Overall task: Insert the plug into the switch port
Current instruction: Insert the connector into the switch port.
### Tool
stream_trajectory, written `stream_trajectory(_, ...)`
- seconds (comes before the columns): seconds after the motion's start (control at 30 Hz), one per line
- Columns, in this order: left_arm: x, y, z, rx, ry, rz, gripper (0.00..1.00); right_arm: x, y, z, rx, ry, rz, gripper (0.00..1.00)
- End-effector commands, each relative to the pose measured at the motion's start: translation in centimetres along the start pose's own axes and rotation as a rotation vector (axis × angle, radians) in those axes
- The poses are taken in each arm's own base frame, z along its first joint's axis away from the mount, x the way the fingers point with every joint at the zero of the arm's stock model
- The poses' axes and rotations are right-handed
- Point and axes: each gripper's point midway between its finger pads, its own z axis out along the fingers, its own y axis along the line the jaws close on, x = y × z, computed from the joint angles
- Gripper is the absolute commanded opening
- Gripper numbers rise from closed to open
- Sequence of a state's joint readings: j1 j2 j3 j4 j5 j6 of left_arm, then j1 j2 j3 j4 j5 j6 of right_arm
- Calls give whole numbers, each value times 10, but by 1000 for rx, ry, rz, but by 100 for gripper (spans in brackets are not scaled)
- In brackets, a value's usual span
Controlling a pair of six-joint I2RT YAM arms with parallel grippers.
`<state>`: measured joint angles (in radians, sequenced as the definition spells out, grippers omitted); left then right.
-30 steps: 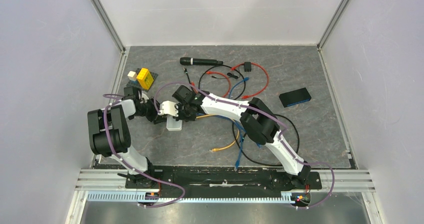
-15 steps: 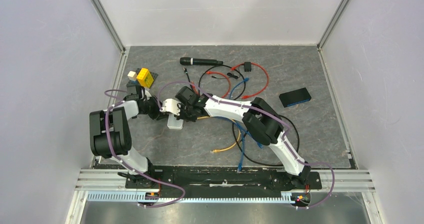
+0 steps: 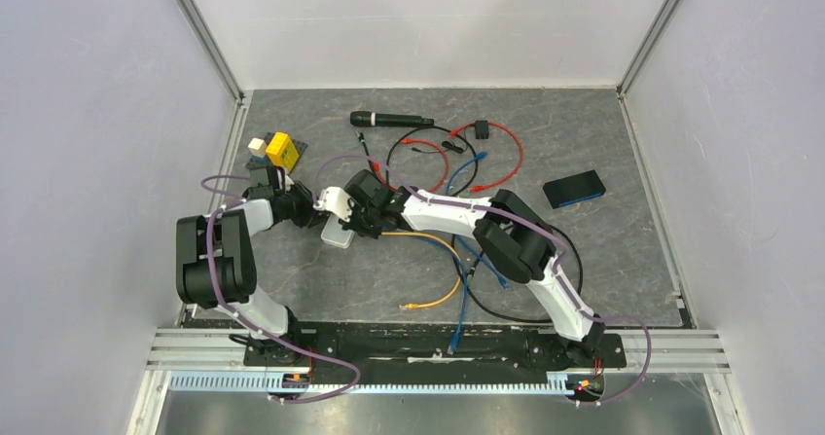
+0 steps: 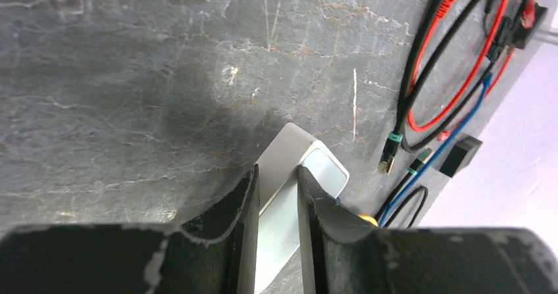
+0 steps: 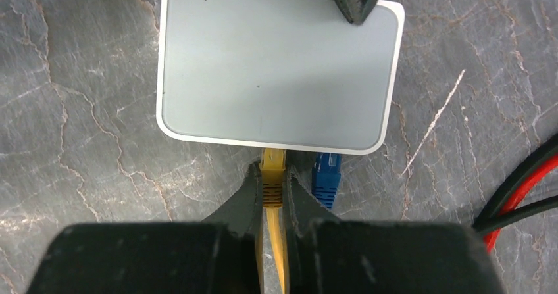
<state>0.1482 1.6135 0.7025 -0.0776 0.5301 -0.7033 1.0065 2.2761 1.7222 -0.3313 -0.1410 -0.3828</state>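
Right wrist view: the right gripper (image 5: 272, 183) pinches the yellow cable plug (image 5: 272, 164) at the 6 o'clock edge of the flat pale grey plastic box (image 5: 276, 64), while the left gripper (image 4: 278, 179) clamps that box, apparently to brace it.

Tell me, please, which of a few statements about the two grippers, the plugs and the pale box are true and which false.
1. The right gripper pinches a yellow plug at a long edge of the pale grey rounded rectangular box. True.
2. A blue plug sits at that same edge, beside the yellow one. True.
3. The left gripper hangs open, clear of the box. False: its fingers clamp the box between them.
4. The black microphone lies on the box. False: it lies apart, toward the table's far edge.
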Motion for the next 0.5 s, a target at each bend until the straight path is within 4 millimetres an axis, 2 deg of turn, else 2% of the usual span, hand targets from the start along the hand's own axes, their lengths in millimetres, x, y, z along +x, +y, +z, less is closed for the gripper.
stream_trajectory(0.0,64,-16,-16,-26,260,-65,26,-49,44,22,-45,-265,-97,10)
stream_trajectory(0.07,42,-15,-25,-88,198,-15,28,-33,43,8,-40,-256,-95,19)
stream_trajectory(0.2,1,-15,-43,-199,70,61,36,10,44,-10,-96,-223,-63,39)
stream_trajectory(0.33,-13,-15,-53,-234,-10,90,40,50,35,-18,-102,-176,-19,40)
stream_trajectory(0.47,-9,-7,-50,-243,5,85,40,64,34,-30,-108,-178,-14,39)
